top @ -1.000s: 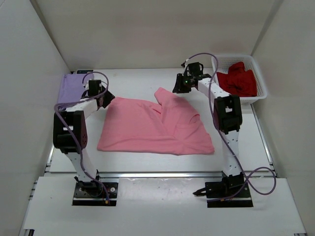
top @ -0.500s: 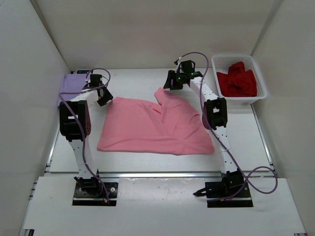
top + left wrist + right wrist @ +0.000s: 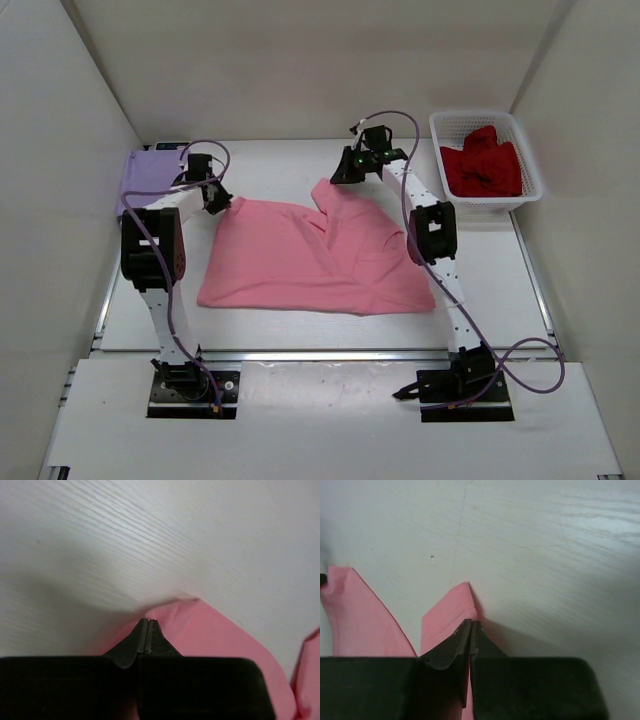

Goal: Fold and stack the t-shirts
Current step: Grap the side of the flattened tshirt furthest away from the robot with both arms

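Top view: the pink shirt [image 3: 310,255] lies spread mid-frame on the surface [image 3: 290,160]. A lavender shirt [image 3: 145,175] lies upper left, and a dark red shirt [image 3: 482,165] sits in the basket [image 3: 490,203] upper right.

Left wrist view: the left jaws, pressed together, pinch the pink shirt's edge at lower centre.

Right wrist view: the right jaws likewise pinch a pink corner.

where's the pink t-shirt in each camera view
top external: pink t-shirt spread across the middle of the table.
left wrist: pink t-shirt at lower centre and right, a corner in the shut jaws.
right wrist: pink t-shirt at lower left, a narrow tip in the shut jaws.
shared landmark: the white wood-grain table around it.
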You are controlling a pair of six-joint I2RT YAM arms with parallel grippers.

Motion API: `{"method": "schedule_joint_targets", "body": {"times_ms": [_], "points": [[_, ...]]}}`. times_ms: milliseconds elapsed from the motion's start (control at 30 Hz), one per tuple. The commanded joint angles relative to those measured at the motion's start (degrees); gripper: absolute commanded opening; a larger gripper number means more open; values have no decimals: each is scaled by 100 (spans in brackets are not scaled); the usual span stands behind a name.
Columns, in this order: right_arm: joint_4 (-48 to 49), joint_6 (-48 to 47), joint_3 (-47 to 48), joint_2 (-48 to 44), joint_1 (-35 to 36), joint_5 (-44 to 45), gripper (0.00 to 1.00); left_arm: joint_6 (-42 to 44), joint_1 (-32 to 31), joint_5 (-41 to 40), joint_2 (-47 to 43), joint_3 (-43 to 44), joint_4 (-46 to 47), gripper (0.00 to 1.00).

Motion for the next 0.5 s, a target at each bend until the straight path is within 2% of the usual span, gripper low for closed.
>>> {"method": "schedule_joint_targets", "body": {"times_ms": [0,167,233,267,333,400,467], "points": [[-109,-109,317,-497,-172,38,0,-156,-164,-39,-979,-125,469,0],[-908,-505,264,-1007,-444,416,0,-341,-24,-398,-2051,-1020,1031,2],[-1146,-567,45,-1140,-558,540,0,-271,-6,-470,-2210,-1127,1154,31],[-1234,-576,44,-1149,-629,636,1,-261,-14,-383,-2185,-1153,1102,36],[-1331,-611,27,-1132,-708,672,18,-314,151,-312,-2088,-1119,1006,73],[-1358,-629,18,-1096,-779,628,28,-375,284,-110,-1886,-1153,988,78],[-1271,-690,-26,-1114,-823,698,34,-411,346,-136,-1746,-1145,997,76]]}}
